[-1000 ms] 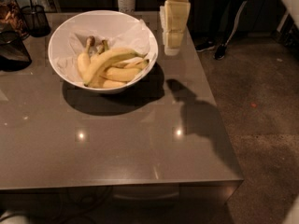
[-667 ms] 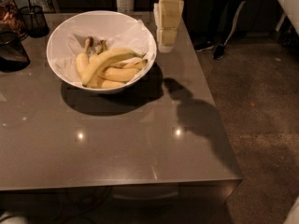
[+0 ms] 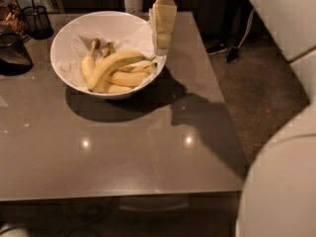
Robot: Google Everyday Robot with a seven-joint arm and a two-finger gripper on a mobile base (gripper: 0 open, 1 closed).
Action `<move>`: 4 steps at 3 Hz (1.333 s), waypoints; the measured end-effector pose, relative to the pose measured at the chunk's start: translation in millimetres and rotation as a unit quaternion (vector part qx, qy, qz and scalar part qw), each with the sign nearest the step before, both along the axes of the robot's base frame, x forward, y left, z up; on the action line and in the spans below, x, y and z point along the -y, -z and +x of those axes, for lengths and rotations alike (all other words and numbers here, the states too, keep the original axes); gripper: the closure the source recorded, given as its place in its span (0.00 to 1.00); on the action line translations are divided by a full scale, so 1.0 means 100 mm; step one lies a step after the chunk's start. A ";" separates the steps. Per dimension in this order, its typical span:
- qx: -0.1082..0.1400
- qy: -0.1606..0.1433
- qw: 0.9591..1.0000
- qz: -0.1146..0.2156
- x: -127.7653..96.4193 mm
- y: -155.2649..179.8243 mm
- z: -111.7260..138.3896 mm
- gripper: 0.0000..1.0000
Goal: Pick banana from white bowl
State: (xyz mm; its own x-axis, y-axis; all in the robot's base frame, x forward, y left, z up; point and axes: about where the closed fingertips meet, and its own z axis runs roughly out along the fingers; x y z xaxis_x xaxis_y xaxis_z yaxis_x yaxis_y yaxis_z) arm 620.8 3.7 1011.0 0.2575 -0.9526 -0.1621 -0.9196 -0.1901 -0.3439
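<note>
Gripper (image 3: 161, 49) poised over the right rim of the white bowl (image 3: 63, 36) on a glossy grey table (image 3: 123, 172).
The banana (image 3: 116, 63) lies in the bowl across shorter ones, its stem end just below the gripper, whose fingers are open and hold nothing. The tabletop reflects two small lights and carries the bowl's shadow; dark glass containers (image 3: 14, 53) stand at its left edge, and dark speckled floor (image 3: 261, 88) lies to the right.
</note>
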 end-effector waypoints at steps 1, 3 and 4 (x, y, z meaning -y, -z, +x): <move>-0.017 -0.002 1.000 -0.011 -0.13 0.18 0.20 0.17; -0.039 -0.011 0.999 -0.022 -0.33 0.46 0.46 0.32; -0.046 -0.017 0.998 -0.025 -0.44 0.57 0.54 0.31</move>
